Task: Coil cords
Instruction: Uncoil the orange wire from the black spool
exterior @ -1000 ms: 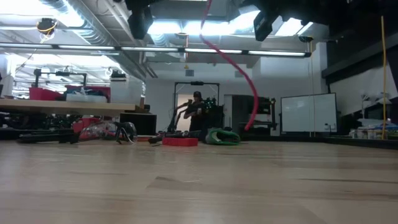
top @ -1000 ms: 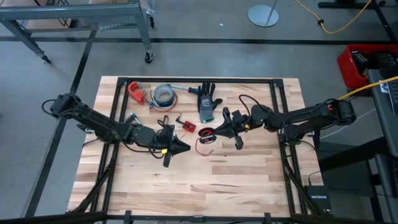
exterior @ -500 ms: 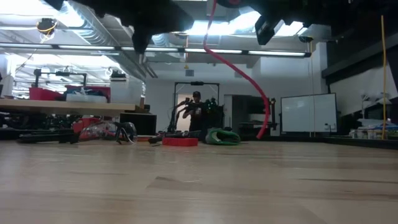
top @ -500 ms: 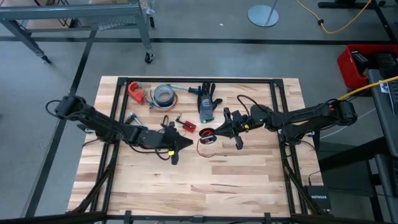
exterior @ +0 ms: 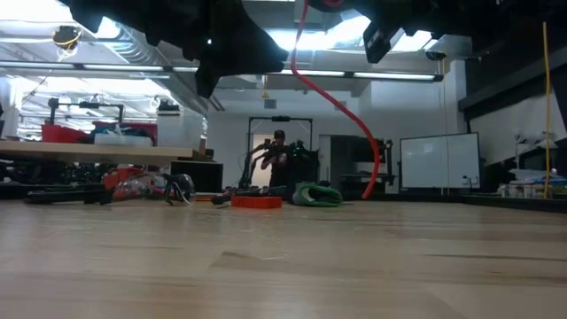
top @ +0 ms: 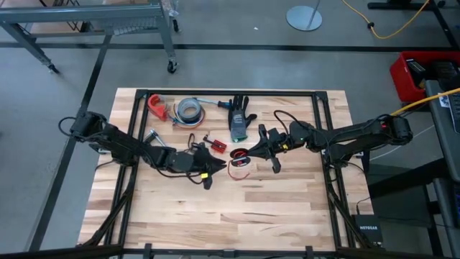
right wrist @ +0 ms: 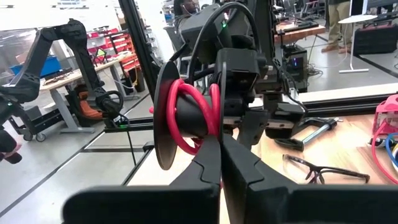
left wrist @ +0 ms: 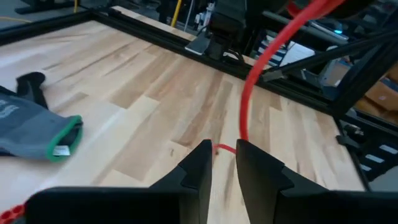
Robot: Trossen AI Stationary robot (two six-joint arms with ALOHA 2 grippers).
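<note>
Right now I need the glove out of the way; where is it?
In the high view, the glove lies at the table's far middle, right of the tape roll, just beyond the right gripper.

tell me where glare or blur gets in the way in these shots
Low view: bright ceiling lights silhouette both arms. Left wrist view: the left gripper fills the foreground, soft-edged. Right wrist view: the red cord is sharp, the room behind bright.
</note>
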